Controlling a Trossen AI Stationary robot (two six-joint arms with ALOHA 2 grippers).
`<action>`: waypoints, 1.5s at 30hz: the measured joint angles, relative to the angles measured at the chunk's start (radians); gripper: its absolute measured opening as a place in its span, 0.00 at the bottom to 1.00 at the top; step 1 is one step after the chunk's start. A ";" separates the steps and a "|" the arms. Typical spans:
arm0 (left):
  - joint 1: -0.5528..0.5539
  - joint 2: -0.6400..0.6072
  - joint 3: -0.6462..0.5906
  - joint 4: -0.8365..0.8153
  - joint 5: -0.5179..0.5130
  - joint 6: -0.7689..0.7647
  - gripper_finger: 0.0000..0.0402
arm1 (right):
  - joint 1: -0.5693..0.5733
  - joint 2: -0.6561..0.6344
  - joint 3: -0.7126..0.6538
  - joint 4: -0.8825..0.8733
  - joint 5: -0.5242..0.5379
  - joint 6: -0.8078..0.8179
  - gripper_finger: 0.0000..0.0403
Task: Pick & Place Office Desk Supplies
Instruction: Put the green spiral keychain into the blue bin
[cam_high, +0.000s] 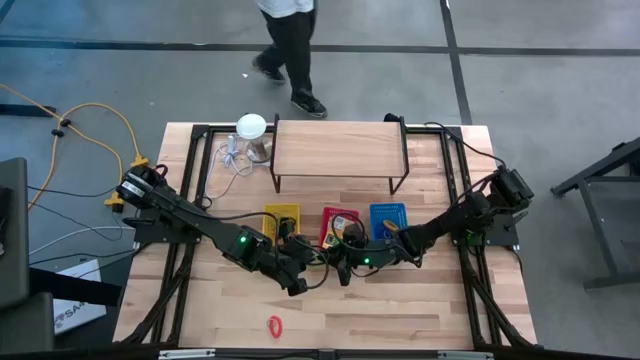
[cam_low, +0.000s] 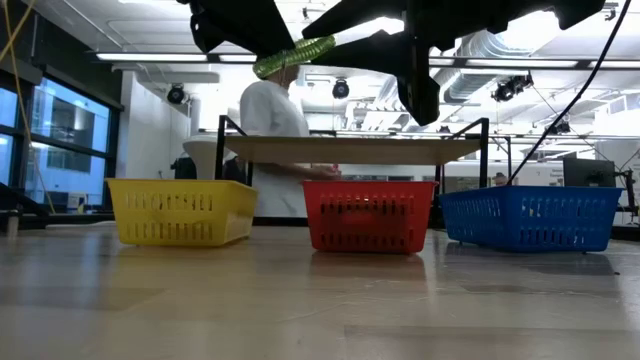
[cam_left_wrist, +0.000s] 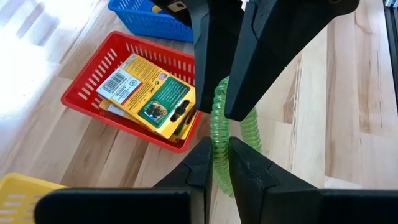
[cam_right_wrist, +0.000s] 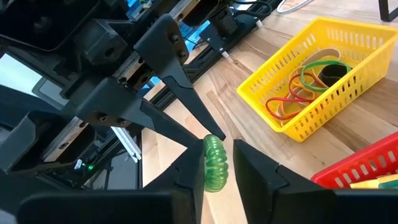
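1. You see a green coiled ring (cam_left_wrist: 219, 140) held in the air between both pincers.
2. Rubber bands (cam_right_wrist: 305, 87) lie in the yellow basket (cam_right_wrist: 348, 43).
3. Yellow-and-green card boxes (cam_left_wrist: 152, 96) lie flat in the red basket (cam_left_wrist: 93, 87).
4. A red ring (cam_high: 275, 325) lies on the counter (cam_high: 400, 310).

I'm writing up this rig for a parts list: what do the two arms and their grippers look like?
Both arms are dark, jointed links with black cables running along them and a small green light near each wrist. The left gripper and right gripper each have two black, wedge-shaped fingers.

A grey concrete floor (cam_high: 560, 90) crossed by dark lines surrounds the light wooden table (cam_high: 420, 310), on which a low wooden shelf (cam_high: 338, 148) stands. Behind are tall windows (cam_low: 55, 135), ceiling light strips (cam_low: 170, 57) and what may be exposed ducting (cam_low: 490, 45). A person (cam_high: 290, 45) walks past.
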 joint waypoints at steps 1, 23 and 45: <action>0.000 0.000 0.000 0.000 0.000 0.000 0.09 | 0.000 0.000 0.000 0.000 0.000 0.000 0.17; 0.000 0.000 0.000 0.000 0.001 -0.004 0.17 | 0.000 0.000 0.000 0.000 -0.001 -0.023 0.06; 0.000 0.000 0.000 -0.001 0.001 0.023 0.30 | 0.001 0.000 0.000 0.000 -0.048 -0.023 0.06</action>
